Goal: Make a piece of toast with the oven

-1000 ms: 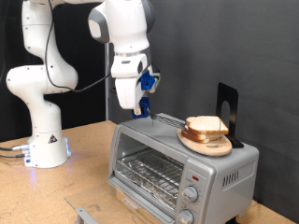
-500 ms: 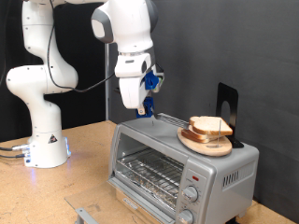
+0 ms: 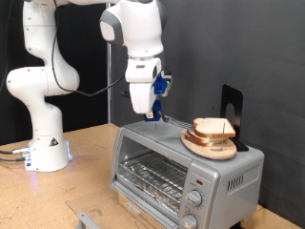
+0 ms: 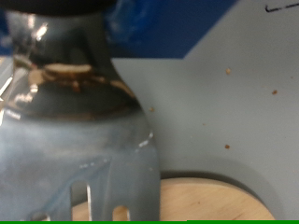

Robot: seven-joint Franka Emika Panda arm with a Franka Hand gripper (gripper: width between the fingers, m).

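The silver toaster oven [image 3: 181, 167] stands at the exterior view's lower right, and its glass door is folded down open in front of the wire rack. A round wooden plate [image 3: 205, 146] on the oven's top carries stacked bread slices [image 3: 212, 128]; I cannot tell which one is the piece of toast. My gripper [image 3: 152, 115] points down just above the oven's top, to the left of the plate, with a slotted metal utensil between its fingers. The wrist view is blurred: it shows a grey surface [image 4: 224, 93] with crumbs and a curved wooden edge [image 4: 206, 201].
A black stand [image 3: 232, 107] rises behind the plate on the oven. The oven's knobs [image 3: 193, 198] face front right. The robot base [image 3: 43, 143] stands at the left on the wooden table. The open oven door's metal handle shows at the picture's front.
My gripper has moved to the exterior view's right, closer to the plate of bread. The oven and the plate have not moved.
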